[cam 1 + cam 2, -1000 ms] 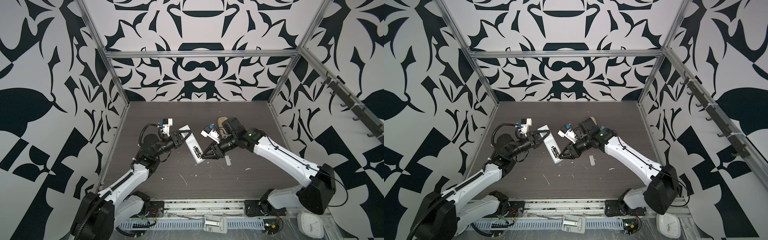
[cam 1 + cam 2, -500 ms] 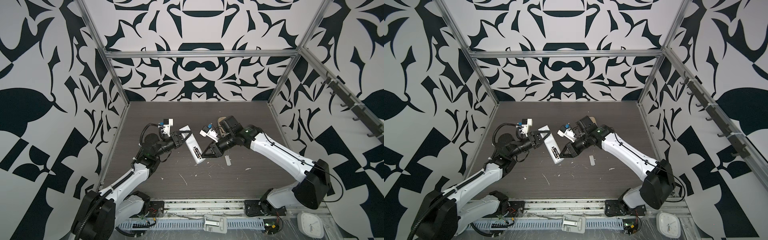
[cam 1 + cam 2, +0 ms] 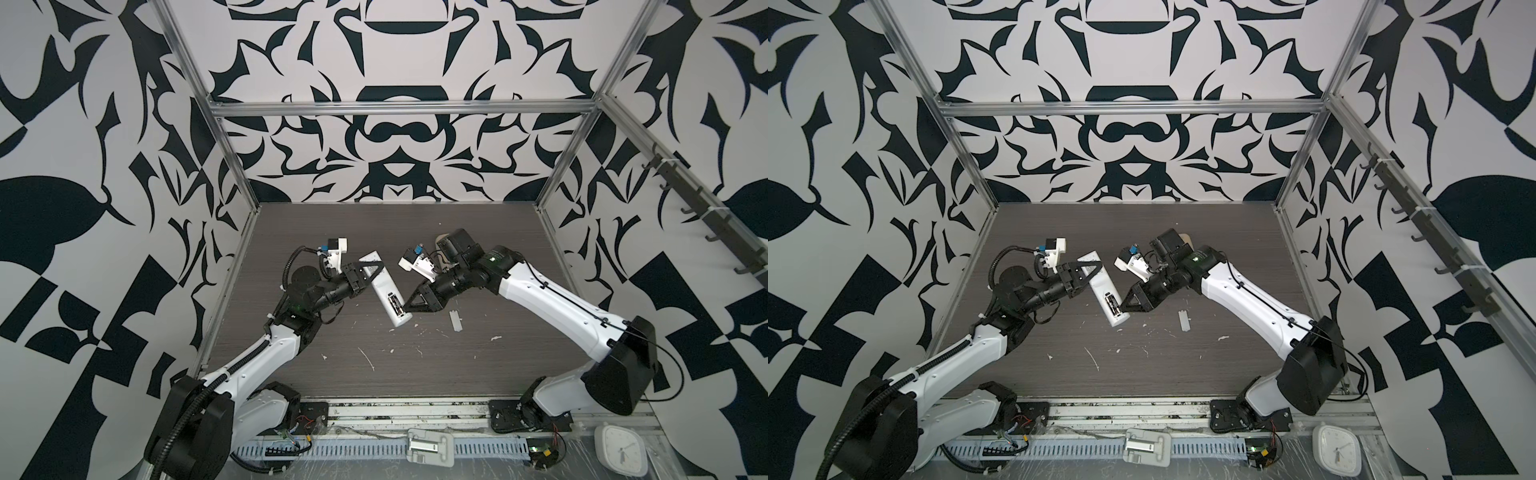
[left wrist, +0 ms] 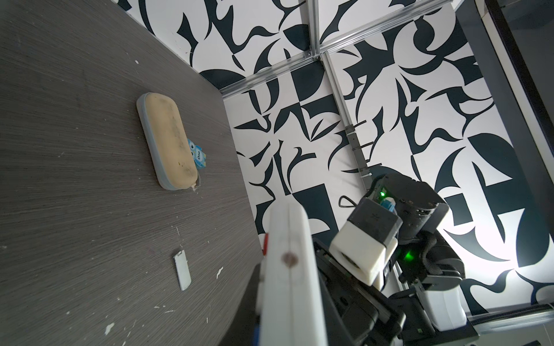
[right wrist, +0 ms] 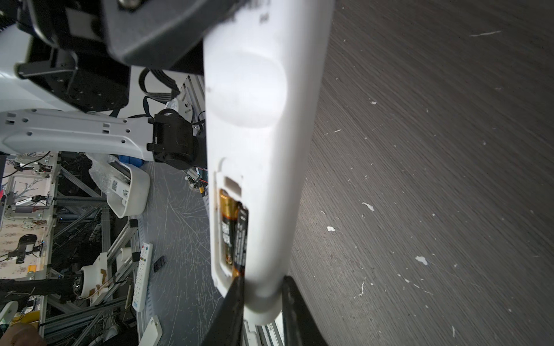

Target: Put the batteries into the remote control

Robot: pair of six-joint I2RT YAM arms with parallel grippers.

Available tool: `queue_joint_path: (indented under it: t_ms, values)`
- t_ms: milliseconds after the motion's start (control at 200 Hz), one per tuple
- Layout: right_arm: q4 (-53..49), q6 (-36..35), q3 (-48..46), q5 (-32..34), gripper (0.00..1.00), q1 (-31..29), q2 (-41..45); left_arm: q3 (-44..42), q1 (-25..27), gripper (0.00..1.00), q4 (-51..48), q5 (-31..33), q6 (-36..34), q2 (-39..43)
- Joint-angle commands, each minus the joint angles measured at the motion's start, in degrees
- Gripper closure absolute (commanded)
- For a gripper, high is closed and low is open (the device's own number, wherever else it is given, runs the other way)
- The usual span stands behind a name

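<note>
The white remote control (image 3: 385, 291) (image 3: 1103, 286) hangs tilted above the table, back side up. My left gripper (image 3: 374, 268) (image 3: 1093, 268) is shut on its far end. Its battery compartment is open, and two dark batteries (image 5: 233, 233) (image 3: 394, 306) lie side by side in it. My right gripper (image 5: 260, 287) (image 3: 405, 308) (image 3: 1121, 308) is partly open across the remote's near end. One of its fingers (image 5: 236, 289) touches the end of the nearer battery, the other finger (image 5: 292, 295) lies on the remote's opposite side. In the left wrist view the remote (image 4: 287, 269) shows edge-on.
A small grey-white cover (image 3: 456, 321) (image 3: 1184, 321) (image 4: 182, 271) lies flat on the table under the right arm. A beige oblong case (image 4: 168, 143) (image 3: 1187, 239) sits farther back, partly hidden behind the right wrist. White scraps (image 3: 368, 358) dot the dark table.
The right gripper's jaws have narrowed onto the remote's near end, and that arm has shifted slightly. The left arm and the remote have held still.
</note>
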State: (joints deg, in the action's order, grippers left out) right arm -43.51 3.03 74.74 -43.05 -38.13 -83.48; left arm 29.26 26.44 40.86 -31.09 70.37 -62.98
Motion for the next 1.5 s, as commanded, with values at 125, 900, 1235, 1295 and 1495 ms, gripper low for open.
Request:
queue_joint_path:
  t_ms: [125, 900, 1235, 1295, 1495]
  values:
    - [-0.43, -2.61, -1.48, 8.59, 0.55, 0.47, 4.51, 2.91, 0.99, 1.0, 0.42, -3.92, 2.43, 3.03]
    - [8.86, 2.55, -2.33, -5.22, 0.01, 0.25, 8.32, 4.84, 1.01, 1.0, -1.84, -8.28, 1.83, 3.58]
    - [11.08, 2.81, -1.63, -6.79, 0.0, -0.37, 5.27, 6.07, 1.03, 1.0, -1.16, -8.8, 1.88, 2.52]
    - [11.28, 2.81, -1.29, -7.04, 0.0, -0.45, 4.51, 6.14, 1.02, 1.0, -0.96, -8.81, 1.93, 2.37]
    - [11.51, 1.57, -1.38, -7.93, 0.05, -0.54, 3.94, 6.46, 1.05, 1.0, 0.59, -8.9, 2.54, 1.91]
